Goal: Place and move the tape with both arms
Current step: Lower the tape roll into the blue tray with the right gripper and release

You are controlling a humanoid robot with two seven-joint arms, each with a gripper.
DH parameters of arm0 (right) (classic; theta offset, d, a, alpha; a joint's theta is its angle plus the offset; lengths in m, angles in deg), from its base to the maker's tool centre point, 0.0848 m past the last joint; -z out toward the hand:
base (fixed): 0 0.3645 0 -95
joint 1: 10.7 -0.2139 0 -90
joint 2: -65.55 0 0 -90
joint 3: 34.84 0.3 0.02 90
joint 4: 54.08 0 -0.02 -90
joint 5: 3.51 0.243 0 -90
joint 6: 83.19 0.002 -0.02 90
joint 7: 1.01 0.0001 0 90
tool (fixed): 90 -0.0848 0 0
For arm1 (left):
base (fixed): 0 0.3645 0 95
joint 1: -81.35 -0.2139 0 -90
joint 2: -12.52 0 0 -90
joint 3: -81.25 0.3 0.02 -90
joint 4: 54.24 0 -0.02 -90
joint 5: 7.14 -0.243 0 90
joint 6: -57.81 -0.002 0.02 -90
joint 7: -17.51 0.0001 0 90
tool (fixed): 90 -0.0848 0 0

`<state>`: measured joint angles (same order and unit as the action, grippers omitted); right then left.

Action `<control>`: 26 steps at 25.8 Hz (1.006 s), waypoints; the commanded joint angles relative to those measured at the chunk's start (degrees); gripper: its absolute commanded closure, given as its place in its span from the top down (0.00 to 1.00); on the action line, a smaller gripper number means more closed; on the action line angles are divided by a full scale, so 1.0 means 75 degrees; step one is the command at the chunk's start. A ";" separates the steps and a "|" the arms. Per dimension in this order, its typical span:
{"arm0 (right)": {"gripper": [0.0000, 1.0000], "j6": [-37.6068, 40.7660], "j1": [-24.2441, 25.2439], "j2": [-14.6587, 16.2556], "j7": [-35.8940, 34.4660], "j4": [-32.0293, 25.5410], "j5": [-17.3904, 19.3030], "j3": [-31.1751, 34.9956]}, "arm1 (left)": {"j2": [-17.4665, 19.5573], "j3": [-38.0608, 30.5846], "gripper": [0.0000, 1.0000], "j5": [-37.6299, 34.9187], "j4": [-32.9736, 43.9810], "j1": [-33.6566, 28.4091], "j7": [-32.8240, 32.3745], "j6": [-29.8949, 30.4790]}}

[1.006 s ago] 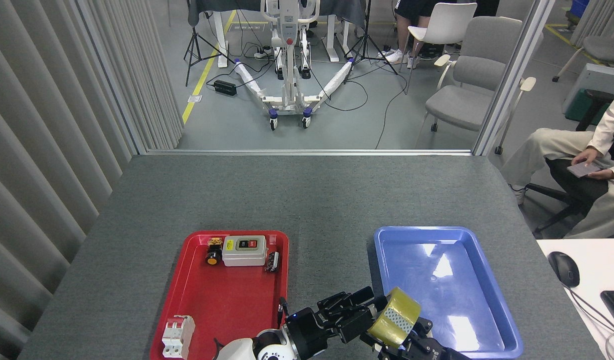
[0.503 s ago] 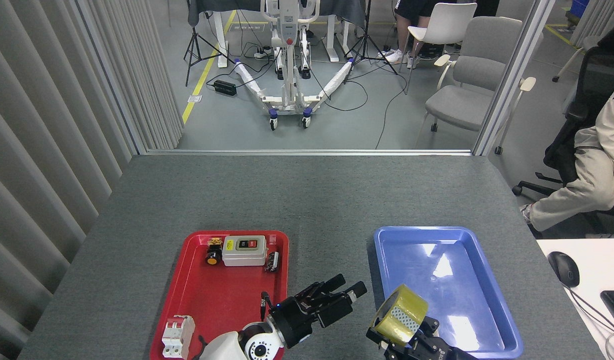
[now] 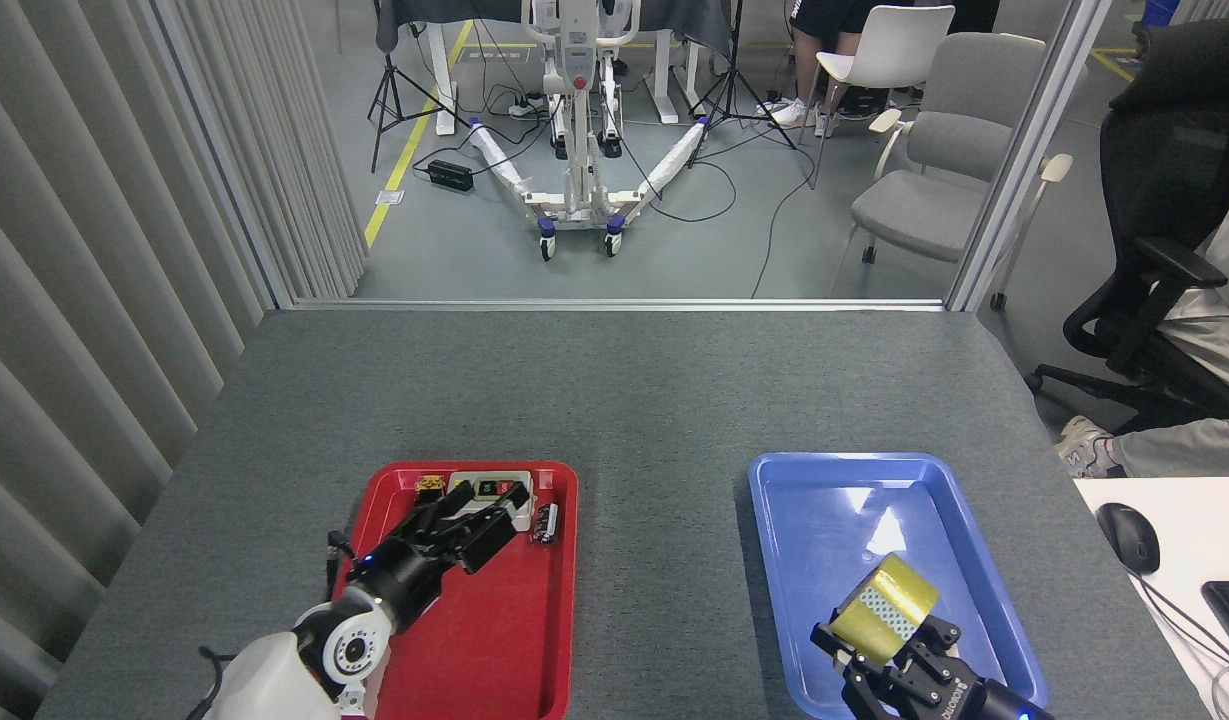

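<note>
Big grey table (image 3: pixel 614 400) across the whole lower view, w/ two trays side by side on the near half, well apart. Red tray (image 3: pixel 504 640) on the left, blue tray (image 3: pixel 974 560) on the right. Left arm coming in from bottom left, white rounded wrist, black left gripper (image 3: pixel 489 510) out over the red tray w/ blue light showing; fingers spread apart, nothing between them, tips right in front of the grey switch box (image 3: pixel 494 490) at the tray's far end so half the box is covered. Small black part (image 3: pixel 545 523) just beside the box on the right, tiny yellow-ish bit (image 3: pixel 430 486) on its left. Right gripper (image 3: pixel 889 640) poking up from the bottom edge over the near part of the blue tray, clamped on the tape (image 3: pixel 884 608). Roll sits at the top of the jaws, tilted, white patterned strip on its outer side facing the cam, yellow band on top, black fingers hugging it from below on both sides. Can't tell if the roll touches the tray floor, prob held above it. Off the table at far right: black office chair (image 3: pixel 1164 200), bit of a person's leg and shoe (image 3: pixel 1124 455), and a mouse (image 3: pixel 1129 537) on a white desk.
</note>
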<state>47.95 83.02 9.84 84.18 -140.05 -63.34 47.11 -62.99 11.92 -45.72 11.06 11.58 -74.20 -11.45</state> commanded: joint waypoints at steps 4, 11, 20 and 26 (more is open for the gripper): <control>0.00 -0.2614 -0.0731 0.0361 0.1707 0.0330 0.0547 -0.0251 | 0.0072 -0.1197 0.98 -0.3024 0.1946 -0.1666 0.0146 -0.2250; 0.00 -0.5099 -0.1914 0.0419 0.3348 0.0834 0.1004 -0.1458 | 0.0084 -0.1208 0.99 -0.2919 0.1970 -0.1701 0.0145 -0.2238; 0.01 -0.6564 -0.3086 0.0665 0.4707 0.1256 0.2786 -0.2689 | 0.0107 -0.1208 0.99 -0.2555 0.1923 -0.1701 0.0134 -0.2226; 0.02 -0.7478 -0.4059 0.0618 0.5000 0.1936 0.4110 -0.3731 | 0.0084 -0.1220 0.99 -0.2544 0.1900 -0.1690 0.0134 -0.2238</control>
<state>-5.04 55.76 14.72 120.65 -127.70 -36.77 22.54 -62.28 2.81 -64.86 25.35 -1.17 -73.20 -28.17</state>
